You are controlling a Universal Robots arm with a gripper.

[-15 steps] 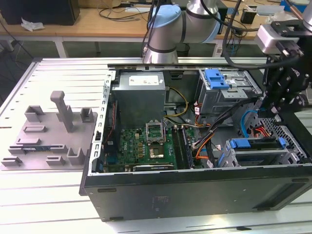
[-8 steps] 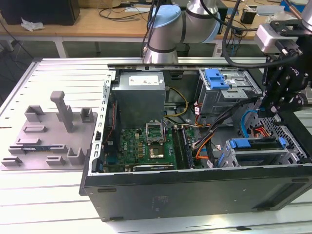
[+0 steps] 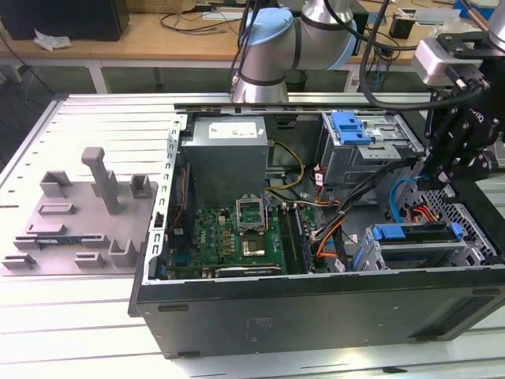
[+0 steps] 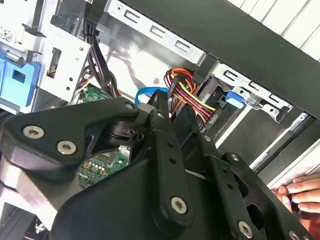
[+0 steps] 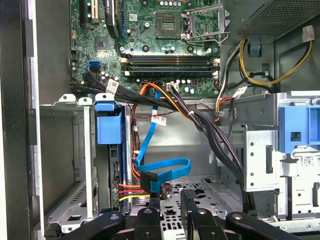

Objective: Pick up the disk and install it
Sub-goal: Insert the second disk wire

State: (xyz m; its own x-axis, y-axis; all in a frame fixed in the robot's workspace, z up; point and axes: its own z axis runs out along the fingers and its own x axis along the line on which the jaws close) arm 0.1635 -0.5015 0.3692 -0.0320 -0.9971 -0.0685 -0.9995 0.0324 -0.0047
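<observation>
disk (image 3: 410, 234) in bay, fingers (image 3: 439, 170) above

You had one open computer case (image 3: 316, 316), with one motherboard (image 3: 229, 237) and one power supply (image 3: 227, 150) inside it and one grey slotted fixture (image 3: 71, 221) at its nine o'clock. You also had two blue carriers (image 3: 351, 128) (image 3: 398, 232), one flat blue cable (image 5: 155, 165), one gripper (image 5: 169, 212) and one person's hand (image 4: 300, 192).

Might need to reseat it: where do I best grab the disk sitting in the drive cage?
Take the disk by its blue carrier end, coming straight in through the case's open side. The drive cage walls cover its flat faces, so that blue end is probably the one part offering a hold.
</observation>
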